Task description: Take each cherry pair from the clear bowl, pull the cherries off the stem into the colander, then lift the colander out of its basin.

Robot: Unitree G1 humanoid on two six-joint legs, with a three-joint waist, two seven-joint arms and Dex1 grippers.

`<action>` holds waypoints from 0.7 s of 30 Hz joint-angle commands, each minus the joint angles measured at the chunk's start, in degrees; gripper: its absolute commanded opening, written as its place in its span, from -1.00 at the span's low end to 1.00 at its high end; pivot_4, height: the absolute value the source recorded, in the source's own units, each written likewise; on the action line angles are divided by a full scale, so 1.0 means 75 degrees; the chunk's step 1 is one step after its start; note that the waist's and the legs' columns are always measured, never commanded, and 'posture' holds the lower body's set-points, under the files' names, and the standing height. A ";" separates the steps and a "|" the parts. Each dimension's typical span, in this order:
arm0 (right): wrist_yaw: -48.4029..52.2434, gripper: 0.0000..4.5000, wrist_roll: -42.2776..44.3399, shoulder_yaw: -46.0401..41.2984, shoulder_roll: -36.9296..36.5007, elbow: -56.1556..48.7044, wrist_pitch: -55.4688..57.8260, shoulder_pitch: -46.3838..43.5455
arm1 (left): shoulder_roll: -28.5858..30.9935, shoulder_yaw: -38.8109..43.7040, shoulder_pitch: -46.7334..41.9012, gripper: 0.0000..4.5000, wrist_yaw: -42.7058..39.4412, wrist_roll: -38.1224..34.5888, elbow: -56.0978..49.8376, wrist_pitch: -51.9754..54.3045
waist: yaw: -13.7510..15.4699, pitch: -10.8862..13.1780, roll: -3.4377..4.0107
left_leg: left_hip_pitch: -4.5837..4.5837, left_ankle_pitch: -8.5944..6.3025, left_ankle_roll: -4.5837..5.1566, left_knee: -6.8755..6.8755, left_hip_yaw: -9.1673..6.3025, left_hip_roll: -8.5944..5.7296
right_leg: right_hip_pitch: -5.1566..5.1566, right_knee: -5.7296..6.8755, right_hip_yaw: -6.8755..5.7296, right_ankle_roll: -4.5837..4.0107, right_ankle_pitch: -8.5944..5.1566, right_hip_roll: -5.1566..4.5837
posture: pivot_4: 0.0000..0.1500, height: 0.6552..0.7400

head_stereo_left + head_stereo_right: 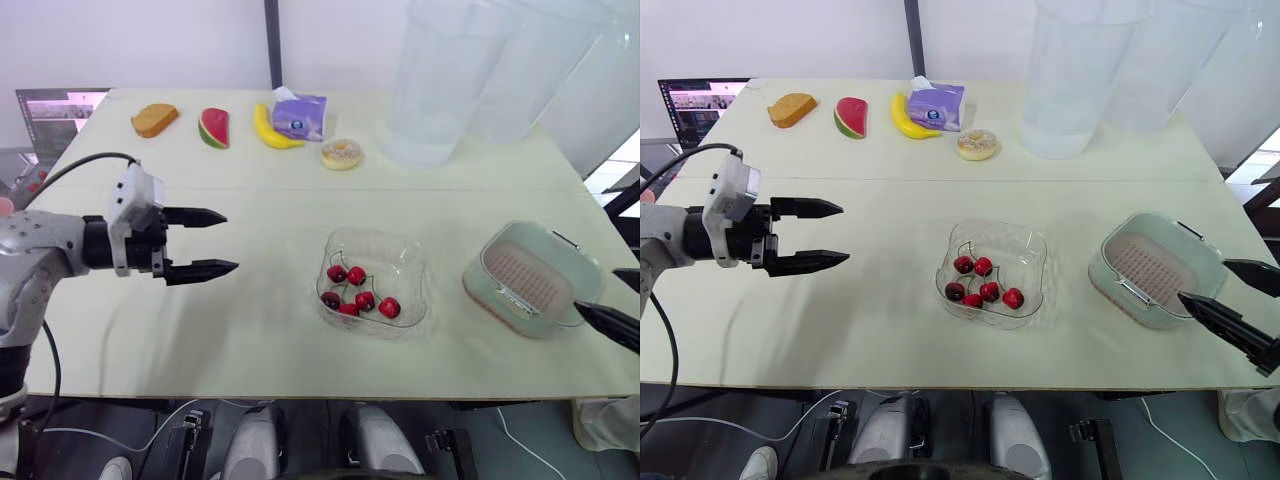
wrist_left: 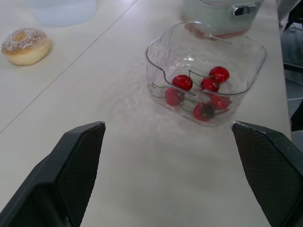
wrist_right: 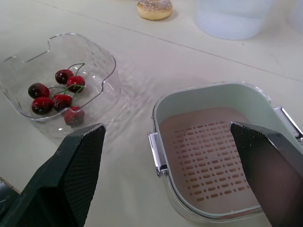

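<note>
Right now I have the left gripper (image 1: 230,241) hovering over the worktop (image 1: 250,330) on the robot's left. Its two black fingers are spread wide with nothing between them, and they point towards the clear bowl (image 1: 402,262), which sits well apart from them near the middle. The cherries (image 1: 358,293) are all in that bowl: I count about six red ones, bunched towards its near-left side, with thin green stems linking some of them.

On the robot's right stands the pale green basin (image 1: 1100,272), and the pinkish perforated colander (image 1: 1152,268) is seated inside it with no fruit in it. My right gripper (image 1: 1203,280) is at the basin's near-right corner, fingers parted and holding nothing. Neither finger touches the rim.

Along the far side of the worktop lie a slice of bread (image 1: 155,119), a watermelon wedge (image 1: 214,128), a banana (image 1: 270,130), a purple tissue pack (image 1: 300,115) and a doughnut (image 1: 341,154), with tall clear containers (image 1: 435,90) beyond the bowl. A laptop screen (image 1: 55,115) shows past the far-left corner.
</note>
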 commanded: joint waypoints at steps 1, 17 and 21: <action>0.0032 0.98 -0.0023 -0.0151 0.0027 0.0022 -0.0133 0.0011 | 0.0022 0.0099 -0.0167 1.00 0.0029 -0.0065 -0.0175 -0.0074 | 0.0003 0.0000 0.0000 | 0.0000 0.0000 0.0000 0.0000 0.0000 0.0000 | 0.0000 0.0000 0.0000 0.0000 0.0000 0.0000 | 1.00 1.00; -0.0019 0.98 0.0014 -0.0099 0.0121 -0.0030 -0.0177 0.0074 | -0.0071 0.0079 -0.0192 1.00 0.0013 -0.0023 -0.0036 -0.0061 | 0.0004 0.0000 0.0000 | 0.0001 0.0000 0.0000 0.0002 0.0000 0.0000 | 0.0001 0.0003 0.0000 0.0000 0.0000 0.0001 | 1.00 1.00; -0.0084 0.98 0.0049 -0.0091 0.0117 -0.0065 -0.0145 0.0046 | -0.0109 0.0042 -0.0198 1.00 -0.0031 0.0054 0.0007 -0.0125 | 0.0006 0.0000 0.0000 | 0.0001 0.0000 0.0000 0.0002 0.0000 -0.0001 | 0.0001 0.0002 0.0000 0.0000 0.0000 0.0000 | 1.00 1.00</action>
